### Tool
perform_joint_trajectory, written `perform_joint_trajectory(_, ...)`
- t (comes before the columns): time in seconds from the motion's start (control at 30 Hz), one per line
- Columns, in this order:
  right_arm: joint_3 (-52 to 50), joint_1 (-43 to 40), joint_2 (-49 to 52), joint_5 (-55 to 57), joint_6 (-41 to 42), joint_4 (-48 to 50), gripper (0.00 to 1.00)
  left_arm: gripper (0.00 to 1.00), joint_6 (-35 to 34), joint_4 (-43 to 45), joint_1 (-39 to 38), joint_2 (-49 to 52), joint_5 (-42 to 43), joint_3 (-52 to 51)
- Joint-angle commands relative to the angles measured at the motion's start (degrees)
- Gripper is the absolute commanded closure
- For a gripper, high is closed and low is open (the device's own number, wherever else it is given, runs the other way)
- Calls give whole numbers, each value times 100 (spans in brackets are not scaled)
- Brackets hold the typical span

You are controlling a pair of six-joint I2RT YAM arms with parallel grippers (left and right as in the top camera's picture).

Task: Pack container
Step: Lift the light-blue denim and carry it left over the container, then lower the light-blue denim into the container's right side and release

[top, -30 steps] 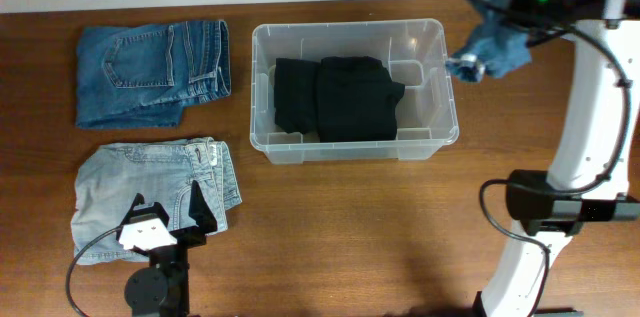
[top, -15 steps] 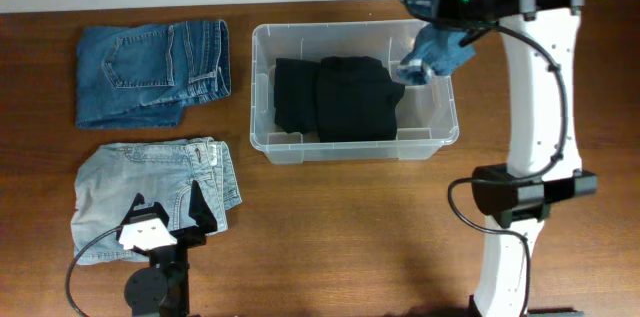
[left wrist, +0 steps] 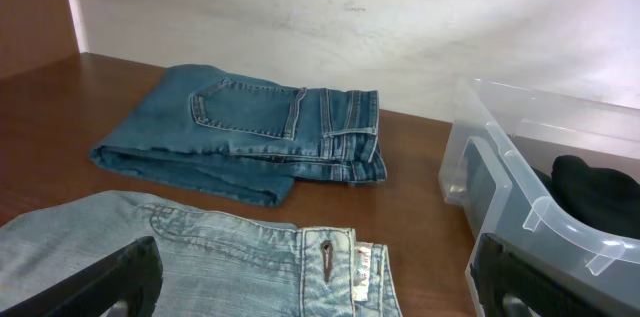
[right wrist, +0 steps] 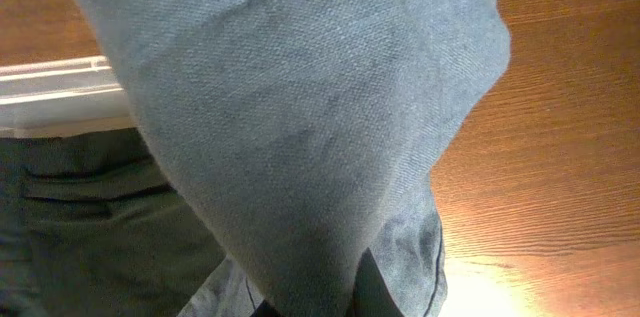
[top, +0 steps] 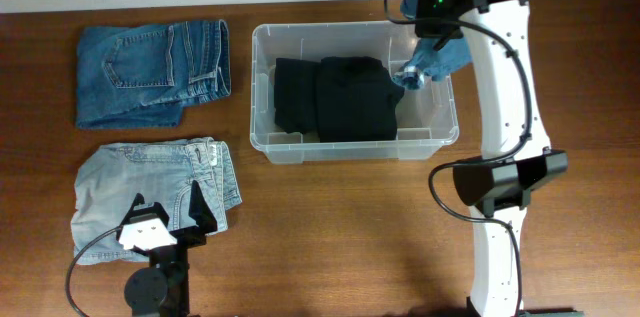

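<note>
The wooden table (top: 330, 247) carries the container (top: 350, 25) at its 12 o'clock side, long side running 9 to 3. The white right arm (top: 510, 87) reaches over the container's 3 o'clock end. Folded dark blue jeans (top: 150, 72) lie at the container's 9 o'clock, a narrow gap away, and folded pale jeans (top: 150, 182) lie at its 8 o'clock. A folded black garment (top: 340, 97) fills the middle of the container. The right gripper (top: 435, 9) is buried in a mid-blue denim piece (top: 442, 52) that hangs from it, pinched. Its fingers are hidden, and the hem dangles inside the 3 o'clock wall beside the black garment. The left gripper (top: 167, 209) hovers over the pale jeans, fingers (left wrist: 130, 277) spread wide and holding nothing.
</note>
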Motion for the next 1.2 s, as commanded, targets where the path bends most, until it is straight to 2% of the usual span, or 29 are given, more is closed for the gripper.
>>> perform_joint_trajectory(0.0,-37,295,208,459,107,-13,96,1,52,-24,37,-28,-39,-7)
perform_joint_trajectory(0.13,-205,538,393,468,109,-15,96,1,50,-24,37,-28,-39,-7)
perform_joint_trajectory(0.27,-531,680,535,782,452,-24,96,1,52,-24,37,-28,-39,-7)
perform_joint_trajectory(0.73,-2774,861,597,844,601,975,96,1,50,-24,37,-28,-39,-7)
perform_joint_trajectory(1.17,-2911,866,592,546,553,1003,92,1,52,-24,37,-28,-39,-7)
